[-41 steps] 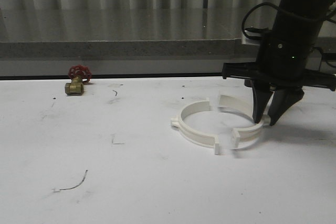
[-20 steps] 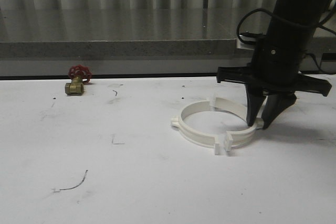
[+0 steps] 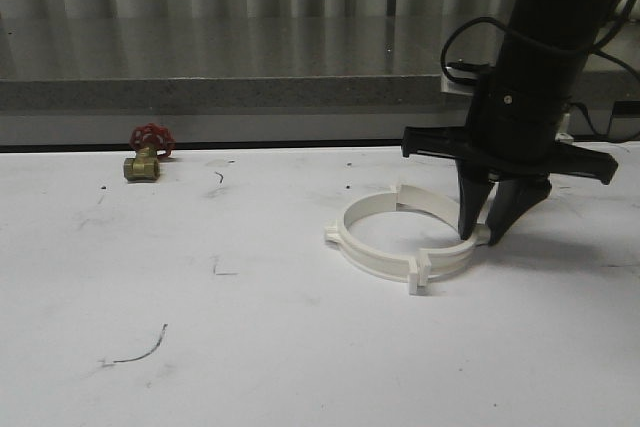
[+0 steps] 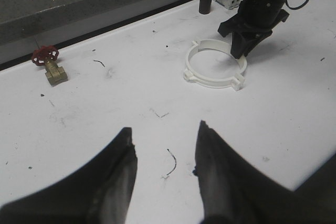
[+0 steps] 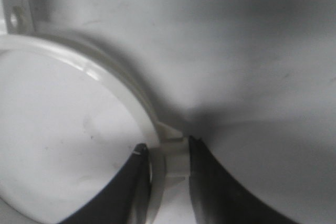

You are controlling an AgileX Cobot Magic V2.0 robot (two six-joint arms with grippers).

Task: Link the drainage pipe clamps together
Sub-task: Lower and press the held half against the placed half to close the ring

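While the two white half-rings look thin-walled, we judge them light, stiff and smooth, liable to slide on the table under a sideways push rather than bend. They lie flat on the table right of centre, open faces up, forming a near-complete ring. The left half bows toward the left, the right half toward the right. The line through the two joints runs from the near tabs to the far tabs; at the near joint the tabs appear to meet, while at the far joint we cannot tell whether they touch.

We judge the best hold to be across the thin wall at mid-arc, by the small outer lug. The right gripper has exactly that hold: its fingers are closed on the wall of the right half, one inside and one outside. The left gripper hangs well apart over the near table, fingers spread and holding nothing.

A brass valve with a red handwheel sits far left, well clear.
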